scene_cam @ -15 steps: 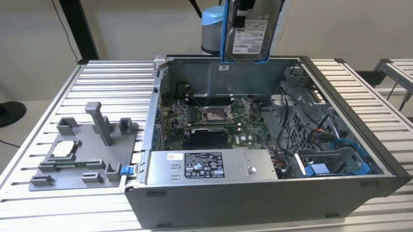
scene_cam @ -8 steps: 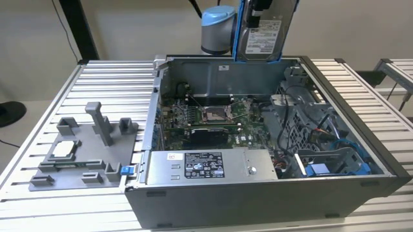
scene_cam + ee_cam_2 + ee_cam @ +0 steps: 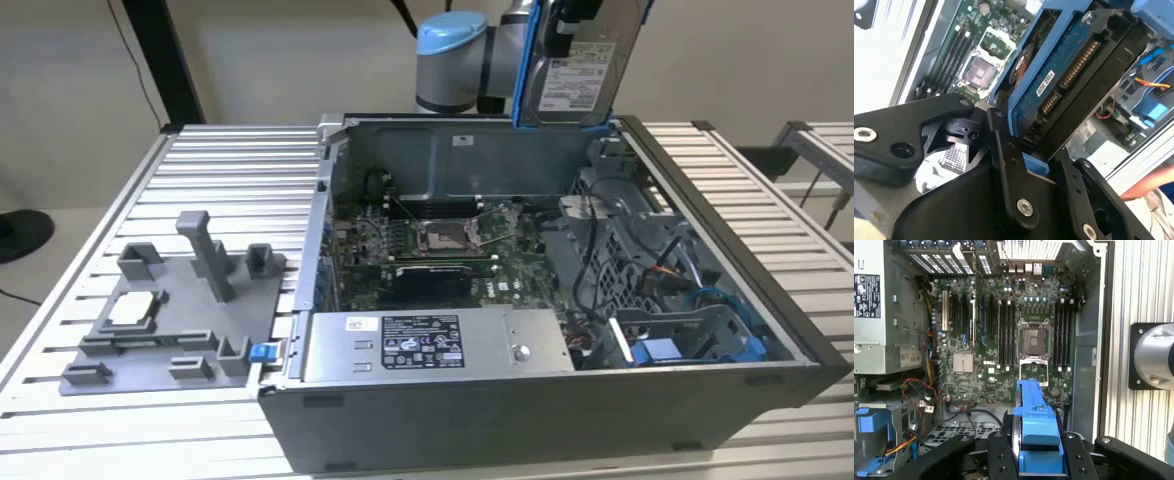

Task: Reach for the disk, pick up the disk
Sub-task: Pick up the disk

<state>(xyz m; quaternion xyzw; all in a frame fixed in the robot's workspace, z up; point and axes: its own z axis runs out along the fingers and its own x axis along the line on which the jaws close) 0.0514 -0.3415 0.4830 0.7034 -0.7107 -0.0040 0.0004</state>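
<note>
A robot arm holds the disk [image 3: 577, 70] in the air above the far edge of an open computer case [image 3: 694, 400], which lies on its side on a ribbed metal tabletop [image 3: 227, 160]. In the exterior view the disk hangs upright at the top of the picture, its white label facing the camera and its blue bracket running down its edge on the exterior view's left, clear of the case. In the second wrist view the claw [image 3: 1041, 165] is closed on the disk [image 3: 1064, 75], its black fingers [image 3: 1009, 170] pressed against either side of the blue bracket, and the drive's blue circuit board and connector pins face the camera. In the first wrist view the claw [image 3: 1039, 460] grips the blue bracket of the disk [image 3: 1036, 415] from both sides, with the motherboard [image 3: 1004, 340] and its bare processor socket [image 3: 1033, 340] below. Inside the case, a long grey power supply [image 3: 427, 345] lies along the near wall. A grey plastic fixture [image 3: 174, 310] stands on the tabletop at the exterior view's left of the case.
</note>
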